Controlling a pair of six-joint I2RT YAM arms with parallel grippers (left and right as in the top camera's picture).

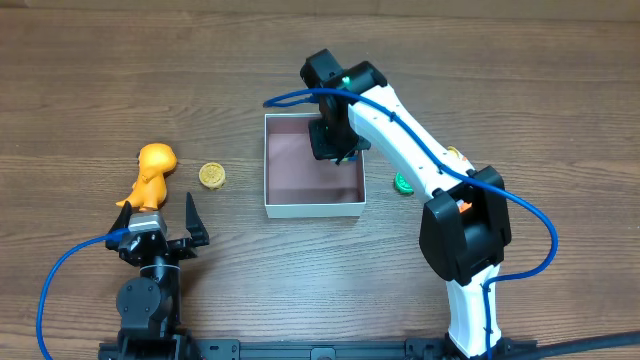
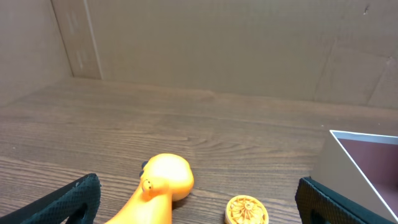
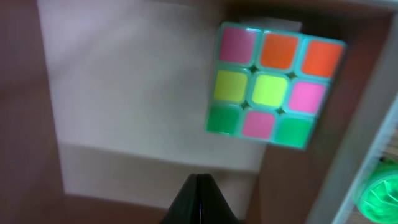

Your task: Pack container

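The container [image 1: 313, 209] is a shallow white-walled box with a pinkish-brown inside at the table's middle; its corner shows in the left wrist view [image 2: 348, 168]. My right gripper [image 1: 333, 140] hangs over its far right part, shut and empty [image 3: 200, 186]. A multicoloured puzzle cube [image 3: 273, 84] lies inside the container [image 3: 124, 93] in a corner, apart from the fingertips. My left gripper [image 1: 160, 218] is open [image 2: 199, 208] at the near left, just in front of an orange toy [image 1: 153, 170] [image 2: 163, 180]. A yellow ridged disc [image 1: 211, 176] [image 2: 247, 210] lies beside the toy.
A green toy [image 1: 404, 184] [image 3: 379, 190] lies on the table just outside the container's right wall. A small yellow-orange object [image 1: 455, 155] peeks from behind the right arm. A cardboard wall [image 2: 217, 43] stands behind the table.
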